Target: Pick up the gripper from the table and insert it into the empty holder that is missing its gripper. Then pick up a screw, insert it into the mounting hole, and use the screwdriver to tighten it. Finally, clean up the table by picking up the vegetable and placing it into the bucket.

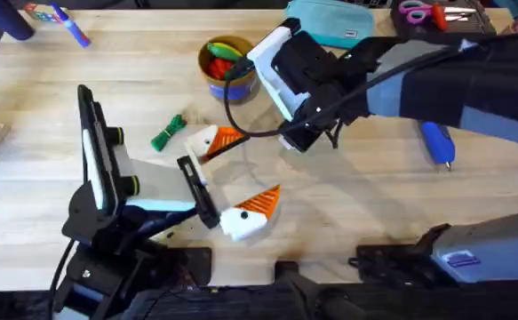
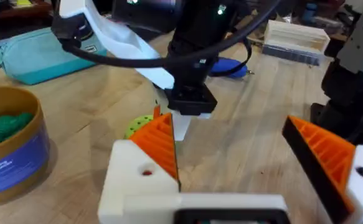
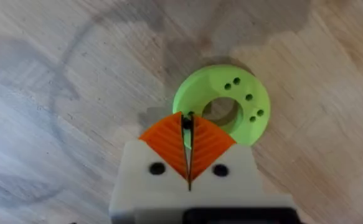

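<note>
The holder is the black bar at the end of my left arm, and two white fingers with orange pads sit on it, spread wide. My left gripper is open and holds nothing. My right gripper reaches across the middle and is shut over a lime-green ring, with a small dark screw pinched between its tips. The blue screwdriver lies at the right. The dark-green vegetable lies left of the holder. The bucket holds toy produce.
A teal pouch and scissors lie along the far edge, and a blue-purple marker lies at the far left. A ribbed pale box sits behind the screwdriver. Bare wood stretches between the ring and the screwdriver.
</note>
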